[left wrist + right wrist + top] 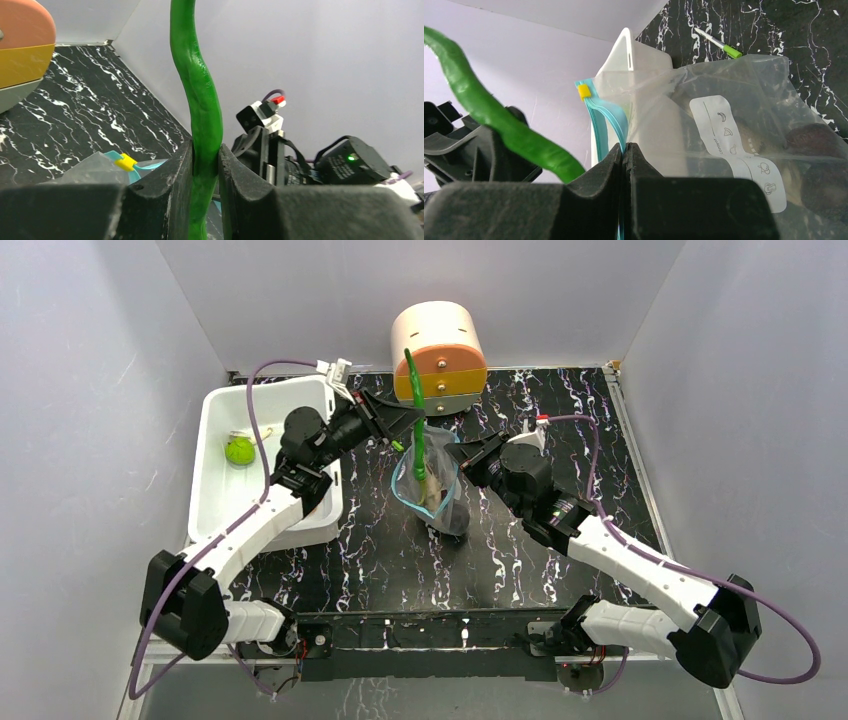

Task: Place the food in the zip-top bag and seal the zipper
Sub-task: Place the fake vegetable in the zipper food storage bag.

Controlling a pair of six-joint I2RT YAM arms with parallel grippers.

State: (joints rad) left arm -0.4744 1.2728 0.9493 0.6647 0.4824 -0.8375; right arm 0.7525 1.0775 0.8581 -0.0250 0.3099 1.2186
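Black white-veined tabletop [540,540] holds a white rectangular plastic tub [215,475] at the left. At centre, the right gripper [624,155] pinches a crinkly clear zip-top bag [441,492] by its mouth, and the left gripper [205,165] clamps a long curved green pepper [200,95] upright, its lower end in the bag. A lime-green round fruit [239,450] lies in the tub.

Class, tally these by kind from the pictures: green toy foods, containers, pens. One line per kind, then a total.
Green toy foods: 2 (pepper, fruit)
Containers: 3 (tub, bag, round box)
Pens: 1 (pen)
Total: 6
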